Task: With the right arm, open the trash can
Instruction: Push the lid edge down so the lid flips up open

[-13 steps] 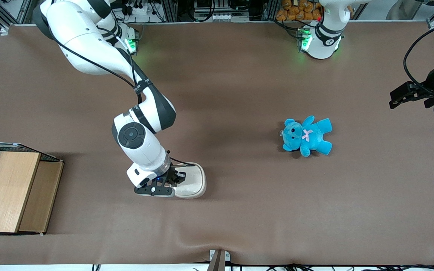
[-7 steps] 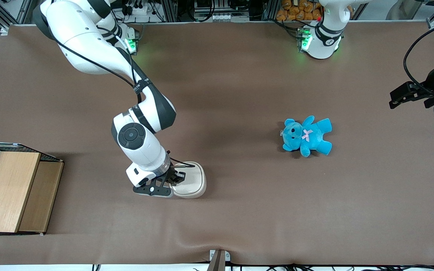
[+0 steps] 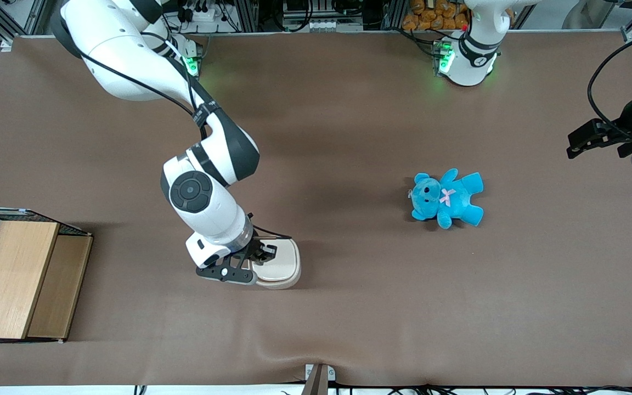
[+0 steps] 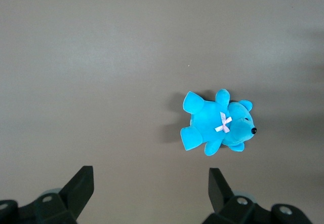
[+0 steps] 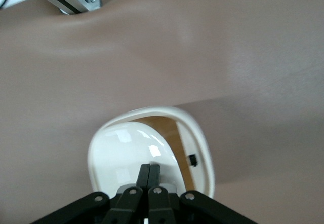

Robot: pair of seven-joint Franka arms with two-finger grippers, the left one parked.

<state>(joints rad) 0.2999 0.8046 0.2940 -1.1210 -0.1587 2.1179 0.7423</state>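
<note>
Surface (image 3: 349, 137): brown, matte, covering the whole working area; we see a slight wrinkle along its edge nearest the front camera.

Right arm (image 3: 206, 181): white with black joint bands, reaching from its base toward the front camera and bending down over the trash can. A black cable runs along it.

Wooden box (image 3: 17, 280): light wood, 2 stepped panels, with a wire-mesh frame at its outer side. It sits at the working arm's end of the surface, well apart from the trash can, and blocks nothing.

Trash can (image 3: 278, 267): cream-white, rounded-square, standing on the surface nearer the front camera than the arm's elbow, between the wooden box and the teddy. In the right wrist view the trash can (image 5: 152, 158) shows its lid tilted up, with a gap exposing the tan inside along 1 edge.

Teddy (image 3: 446, 198): bright blue with a pink bow, lying on its back toward the parked arm's end, well apart from the trash can. The left wrist view shows the teddy (image 4: 217, 125) alone on bare surface.

Gripper (image 3: 255, 262): black, directly over the trash can's edge nearest the wooden box. In the wrist view the gripper (image 5: 150, 172) has its 2 fingers (image 5: 144, 174) pressed together, tips against the lid's glossy white face; we cannot tell whether they pinch any part of it.
</note>
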